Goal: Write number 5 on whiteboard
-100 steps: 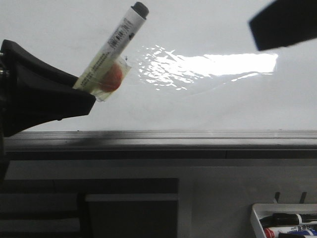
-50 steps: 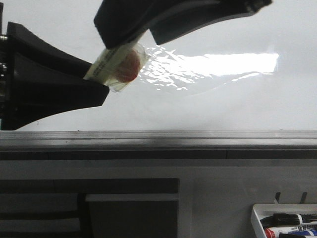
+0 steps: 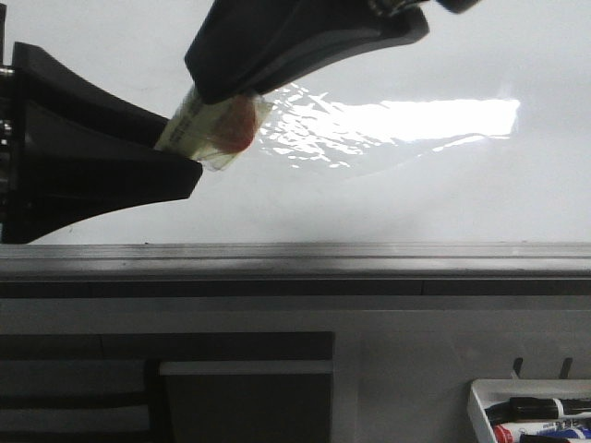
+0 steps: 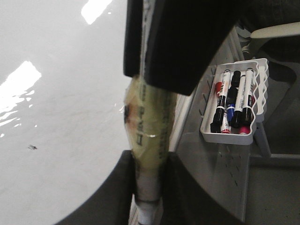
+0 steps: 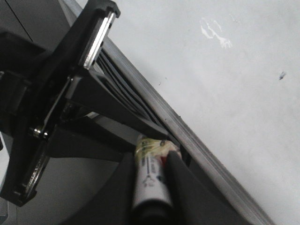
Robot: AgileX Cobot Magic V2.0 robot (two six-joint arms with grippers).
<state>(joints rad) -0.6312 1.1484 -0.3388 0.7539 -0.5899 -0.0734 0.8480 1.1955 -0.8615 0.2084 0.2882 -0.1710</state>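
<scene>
The right gripper [image 3: 217, 92] hides the marker's [image 3: 208, 129] cap end.

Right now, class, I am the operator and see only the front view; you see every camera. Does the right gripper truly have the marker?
Observer: Yes. The right wrist view shows the right gripper with a finger pressed against each side of the marker, near its dark cap end.
Operator: And the left one?
Observer: The left wrist view shows the left gripper clamped on the marker's tape-wrapped barrel.
Operator: Is anything written on the whiteboard?
Observer: No digit shows on the whiteboard, only a tiny dark speck.
</scene>
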